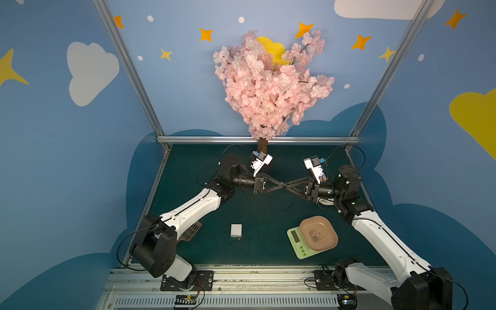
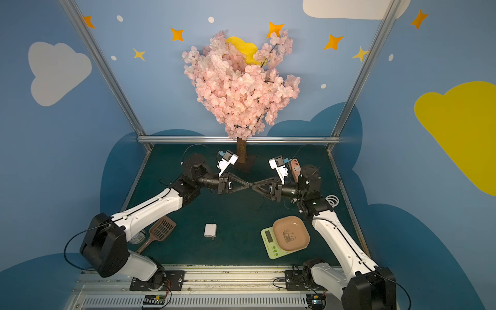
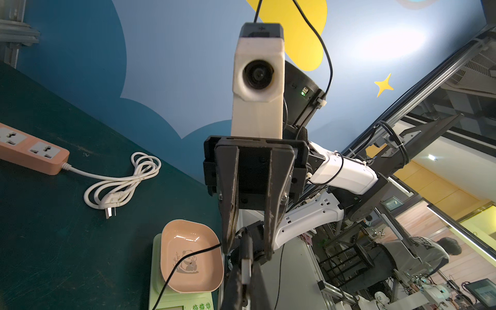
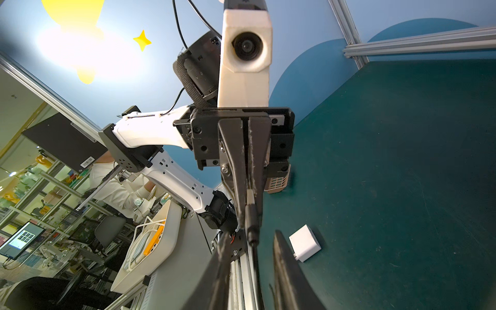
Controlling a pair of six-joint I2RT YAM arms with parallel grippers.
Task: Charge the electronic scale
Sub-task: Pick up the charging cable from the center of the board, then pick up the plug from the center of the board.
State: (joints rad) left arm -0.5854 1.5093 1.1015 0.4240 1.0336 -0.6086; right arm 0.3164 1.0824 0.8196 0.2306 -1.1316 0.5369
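We are pinching the cable plug (image 3: 245, 268) in our left claw (image 1: 282, 184), right claw (image 1: 287, 185) spread around it, electronic scale (image 1: 295, 243) lying basewards of both, long axis crosswise, display leftward.

We see a pink blossom tree (image 1: 271, 80), a brown slotted scoop (image 2: 161, 230), a white charger block (image 1: 236, 230) and an orange power strip (image 3: 32, 150).

A robotics lab: beyond the aluminium-framed booth (image 1: 257, 139) with sky-painted walls stand metal shelving racks (image 4: 61, 185), a monitor (image 4: 22, 240) and a seated worker (image 3: 429, 252).
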